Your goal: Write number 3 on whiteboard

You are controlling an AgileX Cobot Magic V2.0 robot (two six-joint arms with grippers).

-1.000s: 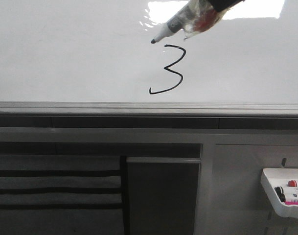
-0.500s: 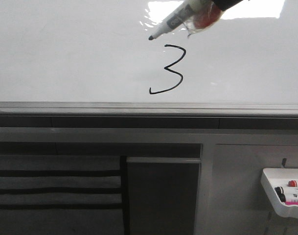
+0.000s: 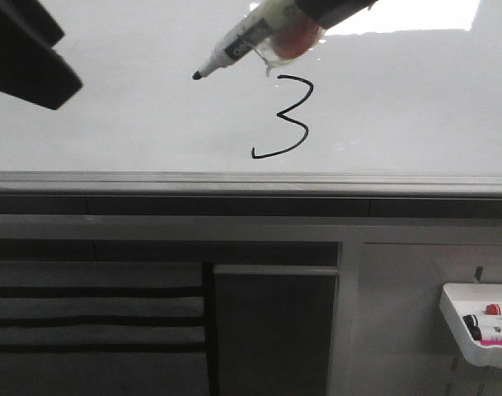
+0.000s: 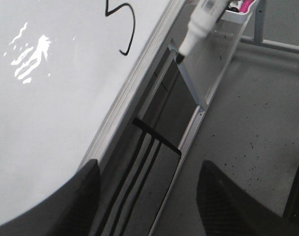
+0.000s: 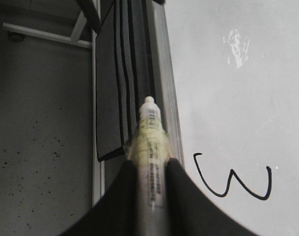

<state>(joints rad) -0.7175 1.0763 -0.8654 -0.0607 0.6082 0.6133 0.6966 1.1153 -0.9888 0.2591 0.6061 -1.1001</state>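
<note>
front view shows the number 3 (image 3: 282, 116) finished in thin black line on the whiteboard (image 3: 110, 124), sitting low on the board, just above the grey edge rail (image 3: 234, 181), its long tail curling down to the left. the marker (image 3: 246, 40) hangs up and to the left of the digit, black tip clear of the stroke and pointing away from it, apart from the ink. the right gripper (image 5: 148, 187) is pinching the marker barrel between its two dark fingers, firm and centred from what the right wrist view gives. the left gripper (image 4: 149, 196) is spread wide with nothing between its fingers; it shows as a dark shape at the upper left corner of the front view, well apart from the digit.

to my eye the writing itself is done and what comes next is bringing the open left gripper in to the marker. the good way is to keep the tip off the board's face, away from the surface, not sliding across it, so no stray tick lands near the top curl. the grip should hold as it is until the marker is far from the glossy surface. the small white tray (image 3: 480, 326) of markers at the lower right, below the board, looks the natural place to carry it.
</note>
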